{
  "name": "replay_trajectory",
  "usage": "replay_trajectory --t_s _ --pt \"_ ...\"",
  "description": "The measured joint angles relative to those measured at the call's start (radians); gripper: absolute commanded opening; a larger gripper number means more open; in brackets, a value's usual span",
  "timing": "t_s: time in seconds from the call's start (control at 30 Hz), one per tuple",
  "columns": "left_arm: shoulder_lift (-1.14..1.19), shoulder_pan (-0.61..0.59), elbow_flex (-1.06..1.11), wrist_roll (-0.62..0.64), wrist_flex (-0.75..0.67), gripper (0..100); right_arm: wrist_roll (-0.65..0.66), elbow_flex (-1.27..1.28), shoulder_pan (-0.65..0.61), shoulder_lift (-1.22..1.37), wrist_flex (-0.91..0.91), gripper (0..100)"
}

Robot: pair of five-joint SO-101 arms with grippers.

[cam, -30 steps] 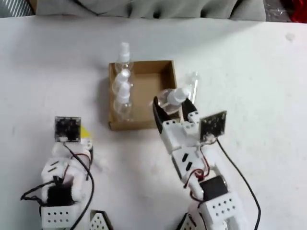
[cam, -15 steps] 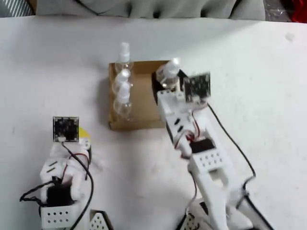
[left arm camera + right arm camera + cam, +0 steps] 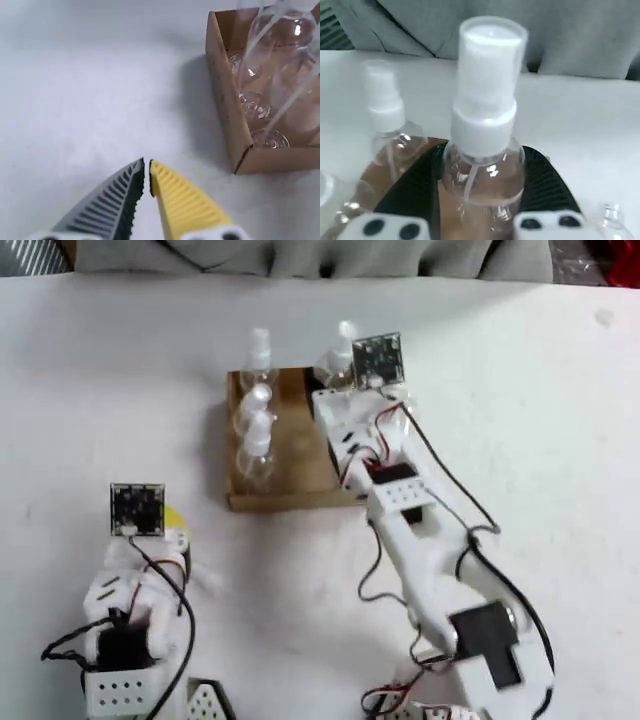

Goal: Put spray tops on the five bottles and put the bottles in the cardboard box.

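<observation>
The cardboard box (image 3: 290, 490) stands mid-table with a row of clear bottles (image 3: 258, 430) upright along its left wall, each with a white spray top. My right gripper (image 3: 336, 385) hangs over the box's far right corner, shut on a clear bottle (image 3: 340, 355) with a spray top. In the right wrist view that bottle (image 3: 485, 150) stands upright between the black fingers (image 3: 547, 182), with a boxed bottle (image 3: 385, 115) behind it. My left gripper (image 3: 168, 525) rests shut near the front left, holding nothing. Its own view shows the gripper (image 3: 147, 172) short of the box (image 3: 227, 110).
A clear bottle neck (image 3: 611, 215) shows on the table just beyond the right gripper. The right arm (image 3: 420, 540) stretches across the table's right half up to the box. Open white table lies left of the box and far right.
The right arm has carried its bottle from the box's near right corner away across the box to its far right corner. The left arm has stayed put.
</observation>
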Motion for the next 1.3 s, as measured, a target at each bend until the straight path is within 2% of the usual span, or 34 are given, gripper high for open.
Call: replay_trajectory --t_s 0.4,1.3 --pt "0.000 0.000 0.000 0.000 0.000 2 0.000 -0.170 0.049 0.239 0.000 1.6" --pt "0.000 0.000 0.000 0.000 0.000 2 0.002 -0.247 0.043 0.364 -0.018 1.8"
